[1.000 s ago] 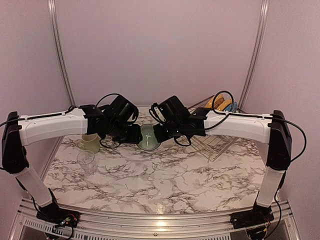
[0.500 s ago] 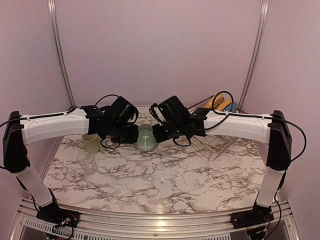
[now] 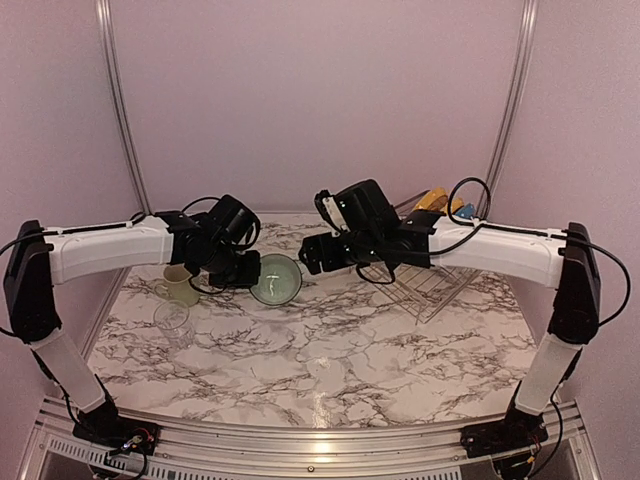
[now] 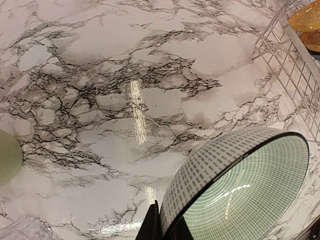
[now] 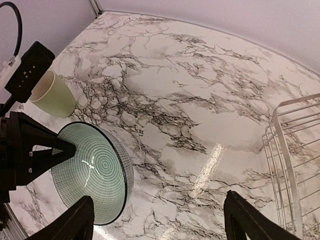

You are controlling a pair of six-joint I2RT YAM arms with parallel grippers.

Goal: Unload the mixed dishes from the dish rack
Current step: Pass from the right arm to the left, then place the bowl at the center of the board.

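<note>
With the right gripper (image 3: 311,256) spread, the bowl (image 3: 277,279) is being pinched by the left gripper (image 3: 247,270), probably for placing near the mug (image 3: 180,286).

left fingers (image 4: 152,226) tight together, right fingers (image 5: 76,221) wide apart

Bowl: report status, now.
Left gripper shut on bowl rim. Right gripper open beside it. Mug and glass on table, plates in rack.

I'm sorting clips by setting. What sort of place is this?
Likely a lab test booth dressed as a kitchen counter: plain pale walls with metal rails, a marble-look tabletop, a wire dish rack.
</note>
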